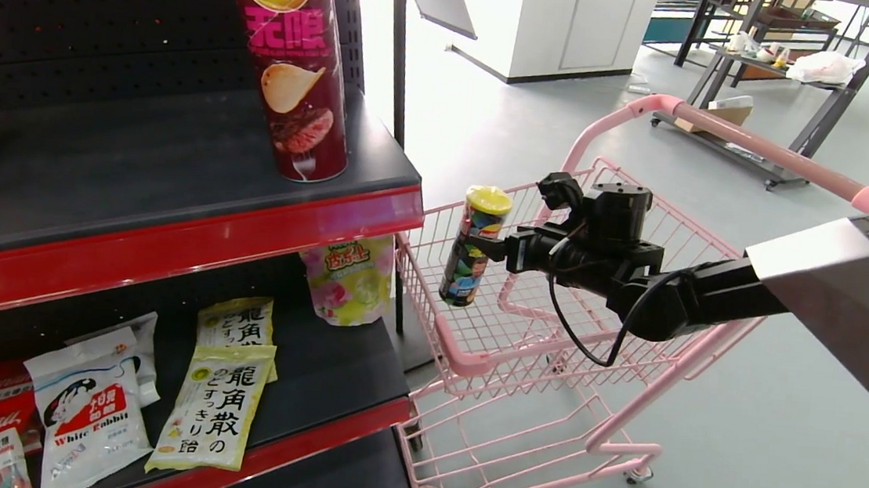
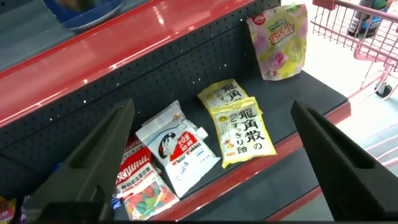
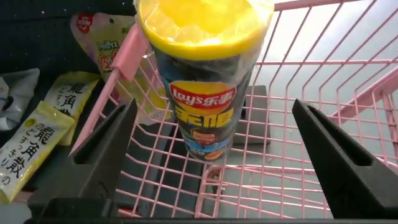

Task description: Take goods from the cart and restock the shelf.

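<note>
over one cart (image 1: 765, 151), right end effector (image 1: 483, 245) reaches for one can (image 1: 465, 277); left end effector (image 2: 211, 107) gapes.

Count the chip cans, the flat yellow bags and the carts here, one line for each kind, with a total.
Chip cans: 2, one on the upper shelf, one in the cart
Flat yellow bags: 2
Carts: 1
Total: 5
</note>
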You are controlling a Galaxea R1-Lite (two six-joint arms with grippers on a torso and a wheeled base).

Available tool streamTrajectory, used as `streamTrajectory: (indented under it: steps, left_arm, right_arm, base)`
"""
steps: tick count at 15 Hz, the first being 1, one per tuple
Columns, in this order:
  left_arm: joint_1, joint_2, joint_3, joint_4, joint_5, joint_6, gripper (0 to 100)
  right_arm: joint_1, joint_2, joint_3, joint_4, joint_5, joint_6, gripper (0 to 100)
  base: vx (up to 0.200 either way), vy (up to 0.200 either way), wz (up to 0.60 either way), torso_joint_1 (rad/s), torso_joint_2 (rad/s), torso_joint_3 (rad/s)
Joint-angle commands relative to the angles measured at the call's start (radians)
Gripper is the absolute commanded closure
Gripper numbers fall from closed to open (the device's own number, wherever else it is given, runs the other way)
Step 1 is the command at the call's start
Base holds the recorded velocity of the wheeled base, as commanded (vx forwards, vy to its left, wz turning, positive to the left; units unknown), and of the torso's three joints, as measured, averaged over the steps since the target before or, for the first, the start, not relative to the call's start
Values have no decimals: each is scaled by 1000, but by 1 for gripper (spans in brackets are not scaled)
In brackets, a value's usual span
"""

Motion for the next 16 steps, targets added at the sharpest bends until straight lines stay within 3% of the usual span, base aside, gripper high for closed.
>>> streamTrajectory:
  steps: [1, 9, 10, 16]
  left_arm:
    - [1, 5, -1, 0, 1, 1, 0]
    - [1, 5, -4, 6, 6, 25, 0]
    - [1, 5, -4, 8, 6, 28, 0]
    - [1, 3, -7, 8, 6, 36, 0]
  right_arm:
    - [7, 62, -53, 0, -1, 0, 0]
    - [7, 190, -239, 7, -2, 1, 0]
    - [9, 203, -245, 1, -4, 1, 100]
    - [7, 204, -271, 1, -13, 6, 100]
  base:
    - [0, 0, 0, 0, 0, 0]
    - [0, 0, 0, 0, 0, 0]
    - [0, 0, 0, 0, 0, 0]
    - [0, 0, 0, 0, 0, 0]
